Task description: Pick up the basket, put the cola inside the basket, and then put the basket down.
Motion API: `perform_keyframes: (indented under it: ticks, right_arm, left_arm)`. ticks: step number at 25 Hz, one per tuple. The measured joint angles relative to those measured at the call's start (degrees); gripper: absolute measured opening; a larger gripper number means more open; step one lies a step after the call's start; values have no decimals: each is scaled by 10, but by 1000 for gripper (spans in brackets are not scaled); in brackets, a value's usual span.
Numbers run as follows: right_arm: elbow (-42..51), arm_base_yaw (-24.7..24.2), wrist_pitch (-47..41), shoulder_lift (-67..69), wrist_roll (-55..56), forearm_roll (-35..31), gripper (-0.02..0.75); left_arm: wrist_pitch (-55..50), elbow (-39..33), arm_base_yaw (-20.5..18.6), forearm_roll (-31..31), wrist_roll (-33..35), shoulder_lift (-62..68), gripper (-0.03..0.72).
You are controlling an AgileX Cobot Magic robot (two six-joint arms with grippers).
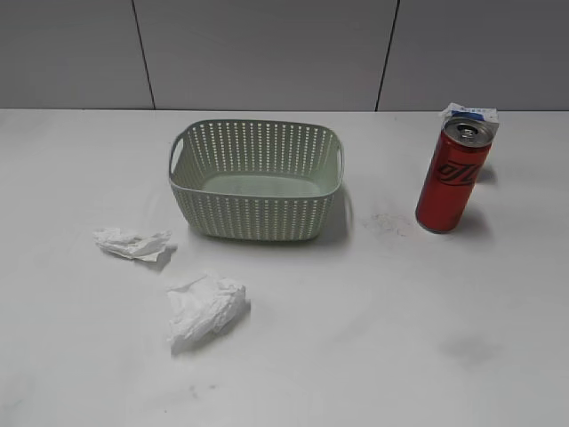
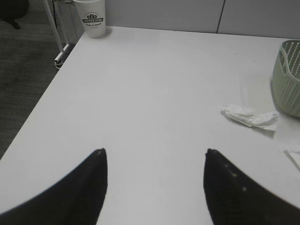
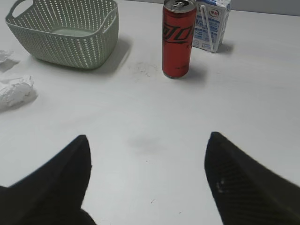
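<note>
The pale sage-green basket point(image 1: 256, 181) stands empty and upright on the white table, centre back. It also shows in the right wrist view point(image 3: 65, 33) and its edge in the left wrist view point(image 2: 287, 77). The cola point(image 1: 452, 176), a tall red can, stands upright to its right, and shows in the right wrist view point(image 3: 178, 38). My left gripper point(image 2: 154, 152) is open and empty over bare table, far left of the basket. My right gripper point(image 3: 147, 138) is open and empty, well in front of the cola. Neither gripper shows in the exterior view.
A white-and-blue drink carton point(image 1: 469, 116) stands just behind the cola, also in the right wrist view point(image 3: 212, 23). Two crumpled tissues point(image 1: 133, 242) point(image 1: 204, 307) lie in front-left of the basket. A paper cup point(image 2: 93, 18) stands at the table's far left corner, near the table's left edge point(image 2: 42, 101).
</note>
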State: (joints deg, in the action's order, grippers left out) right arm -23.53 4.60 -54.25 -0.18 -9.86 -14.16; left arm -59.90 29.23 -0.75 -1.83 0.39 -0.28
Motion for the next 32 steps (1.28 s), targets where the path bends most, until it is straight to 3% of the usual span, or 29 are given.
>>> perform_keyframes:
  ticks: [22,24,28,32]
  right_arm:
    - [0,0,0,0,0,0,571]
    - [0,0,0,0,0,0,571]
    - [0,0,0,0,0,0,571]
    - [0,0,0,0,0,0,571]
  left_arm:
    - [0,0,0,7,0,0,490]
    - [0,0,0,9,0,0,511]
    - [1,3,0,-13,0,36,637]
    - [27,34,0,-33,0,127,661]
